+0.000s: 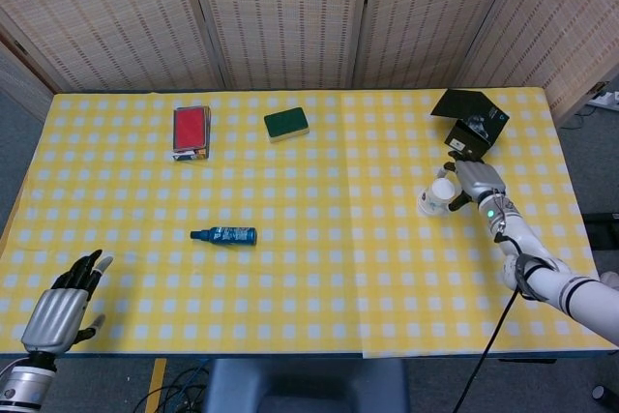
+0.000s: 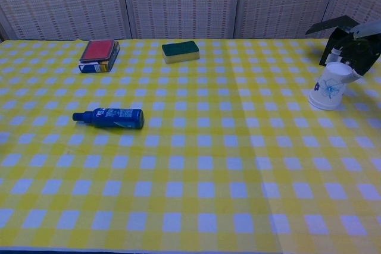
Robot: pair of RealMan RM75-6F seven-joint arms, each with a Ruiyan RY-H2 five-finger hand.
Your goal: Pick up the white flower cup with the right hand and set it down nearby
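The white flower cup [image 1: 434, 197] [image 2: 329, 87] stands upside down on the yellow checked table [image 1: 319, 268] at the right, leaning slightly. My right hand [image 1: 474, 182] [image 2: 353, 53] reaches it from the right and its fingers close around the cup's upper end, one behind and one in front. The cup's rim still rests on the cloth. My left hand [image 1: 62, 309] lies at the table's front left corner with fingers apart, holding nothing; the chest view does not show it.
A black open box [image 1: 470, 117] [image 2: 338, 33] stands just behind the cup and right hand. A blue bottle [image 1: 224, 235] [image 2: 109, 117] lies left of centre. A red box [image 1: 190, 130] [image 2: 98, 52] and a green sponge [image 1: 286, 123] [image 2: 180, 51] sit at the back.
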